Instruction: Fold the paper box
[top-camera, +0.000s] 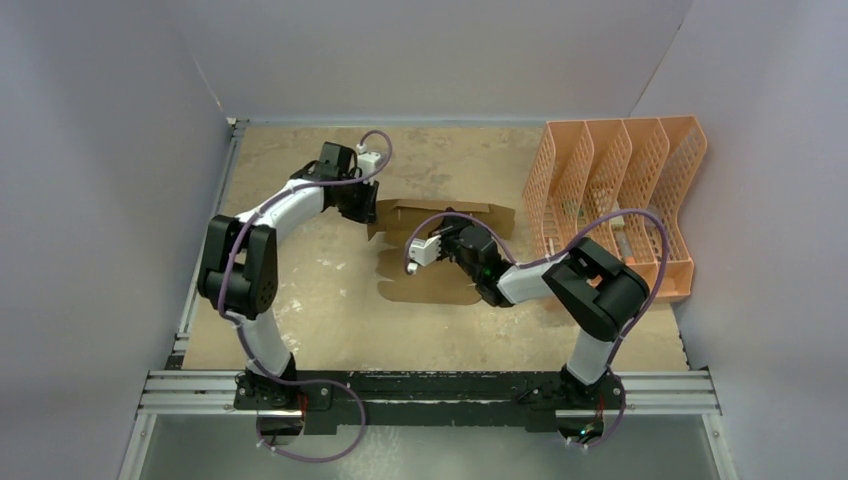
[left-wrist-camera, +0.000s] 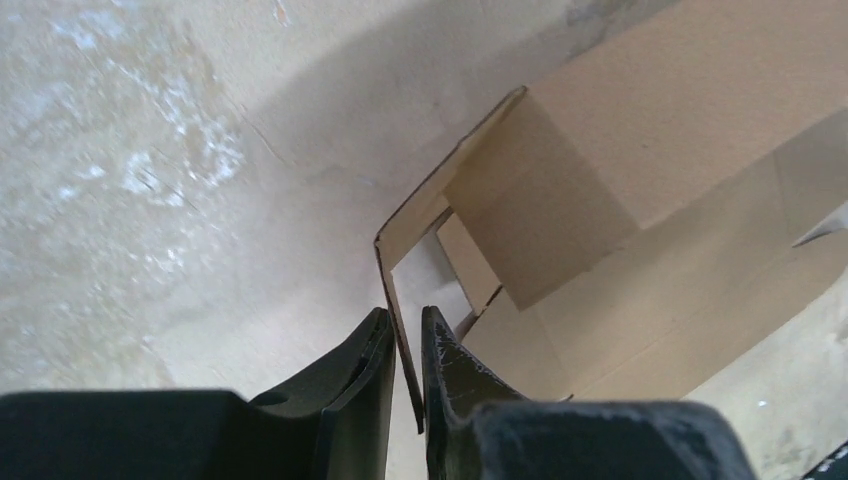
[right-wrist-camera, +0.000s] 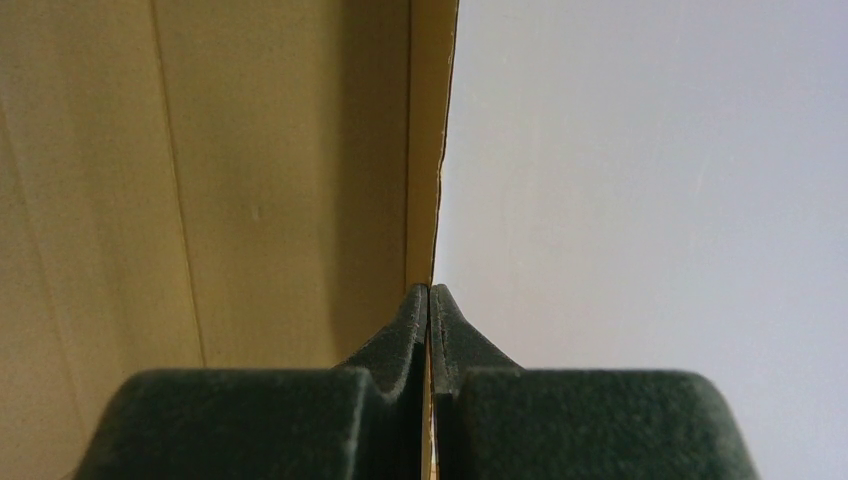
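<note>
Paper box lies left-right (flaps up).

— Any writing, labels or numbers you can read from where you are?

— None. The paper box in front of my left wrist camera is plain brown card, and every face I can see is unprinted. My right wrist camera shows the same bare card.

— And from the top camera?

— Nothing legible there either. Any marking in that view is too small for me to read.
</note>
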